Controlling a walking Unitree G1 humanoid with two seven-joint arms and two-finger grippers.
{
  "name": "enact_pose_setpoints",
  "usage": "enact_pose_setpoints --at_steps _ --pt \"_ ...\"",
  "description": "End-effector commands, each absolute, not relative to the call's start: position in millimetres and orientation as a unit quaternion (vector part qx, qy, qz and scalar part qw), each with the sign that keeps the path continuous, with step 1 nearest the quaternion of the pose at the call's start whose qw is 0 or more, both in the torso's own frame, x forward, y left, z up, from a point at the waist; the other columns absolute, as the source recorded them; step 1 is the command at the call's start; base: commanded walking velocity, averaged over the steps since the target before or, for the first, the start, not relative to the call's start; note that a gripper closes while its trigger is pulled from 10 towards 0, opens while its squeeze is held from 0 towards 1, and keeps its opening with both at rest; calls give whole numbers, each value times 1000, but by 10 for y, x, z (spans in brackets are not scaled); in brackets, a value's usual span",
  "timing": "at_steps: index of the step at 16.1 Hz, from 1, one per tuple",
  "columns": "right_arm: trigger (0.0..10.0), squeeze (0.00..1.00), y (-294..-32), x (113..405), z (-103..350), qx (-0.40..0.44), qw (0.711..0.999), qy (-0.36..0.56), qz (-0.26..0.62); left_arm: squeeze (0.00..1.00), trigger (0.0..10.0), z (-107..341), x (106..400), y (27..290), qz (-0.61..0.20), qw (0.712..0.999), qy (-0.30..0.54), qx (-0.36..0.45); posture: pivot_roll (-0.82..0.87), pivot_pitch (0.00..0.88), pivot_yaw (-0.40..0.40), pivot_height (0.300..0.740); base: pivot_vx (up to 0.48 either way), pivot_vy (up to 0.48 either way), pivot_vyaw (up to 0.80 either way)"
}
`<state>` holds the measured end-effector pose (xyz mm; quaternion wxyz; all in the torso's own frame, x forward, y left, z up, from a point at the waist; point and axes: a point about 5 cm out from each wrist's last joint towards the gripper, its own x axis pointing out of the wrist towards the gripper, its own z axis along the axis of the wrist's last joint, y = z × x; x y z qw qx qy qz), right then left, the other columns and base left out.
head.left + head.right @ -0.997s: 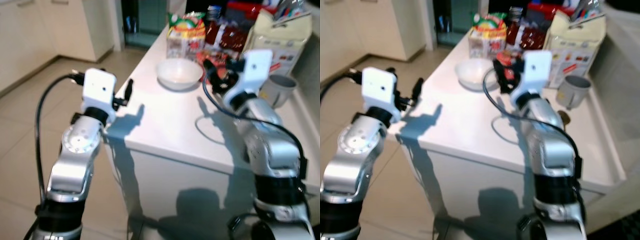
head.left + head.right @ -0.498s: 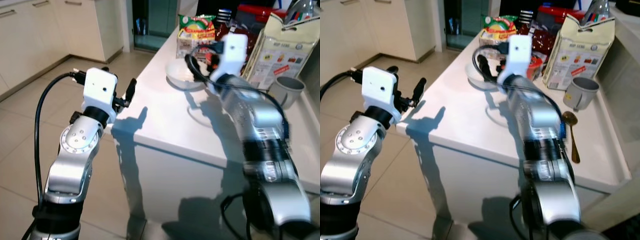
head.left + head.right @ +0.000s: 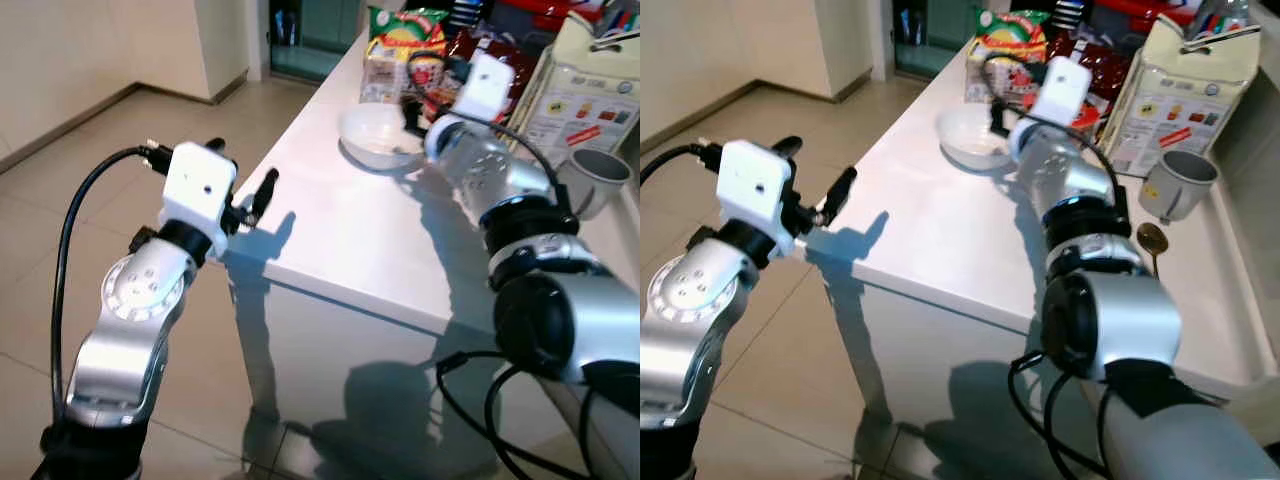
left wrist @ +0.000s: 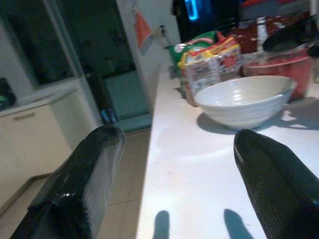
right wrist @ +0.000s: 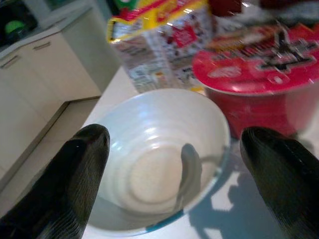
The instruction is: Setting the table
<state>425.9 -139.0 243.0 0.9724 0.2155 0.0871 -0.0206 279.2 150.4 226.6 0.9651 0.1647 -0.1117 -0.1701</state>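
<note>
On your left, the left gripper [image 3: 262,190] is hovering just off the near left corner of the white table [image 3: 330,240], with its two black fingers spread wide and gripping nothing. Through its wrist camera you are looking along the tabletop at one white bowl [image 4: 244,101], well beyond the fingertips.

That single bowl [image 3: 377,137] is sitting toward the far side of the table. Your right gripper [image 3: 412,112] is hanging right over the bowl's right rim, two fingers parted wide, and it is holding nothing; its wrist camera is looking down into the bowl between the fingers.

Behind the bowl you are seeing one yellow and green snack packet [image 3: 400,45]. Just right of the bowl, almost touching it, is one red-lidded instant noodle cup [image 5: 259,84]. Farther right, one tall cream paper bag [image 3: 1185,85] is standing upright at the far edge, with one grey mug [image 3: 1178,185] just in front of it. Near the mug, toward you, one spoon [image 3: 1153,243] is lying on the table.
</note>
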Motion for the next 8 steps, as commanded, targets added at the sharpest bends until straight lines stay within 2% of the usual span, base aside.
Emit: enact_pose_setpoints --at_steps 1,5,8 --pt "10000 0 -1456 4280 2521 241 967 74 -34 0 10000 2317 2716 1408 -208 957 -119 163 87 64 -82 740 0 0 0" --pt "10000 0 -1557 4273 2430 233 966 101 -51 0 10000 2342 2591 1288 -271 944 -120 142 88 79 -82 740 0 0 0" --pt "10000 0 -1505 4248 2255 235 961 136 -48 0 10000 2344 2534 1284 -275 944 -114 143 110 99 -90 740 0 0 0"
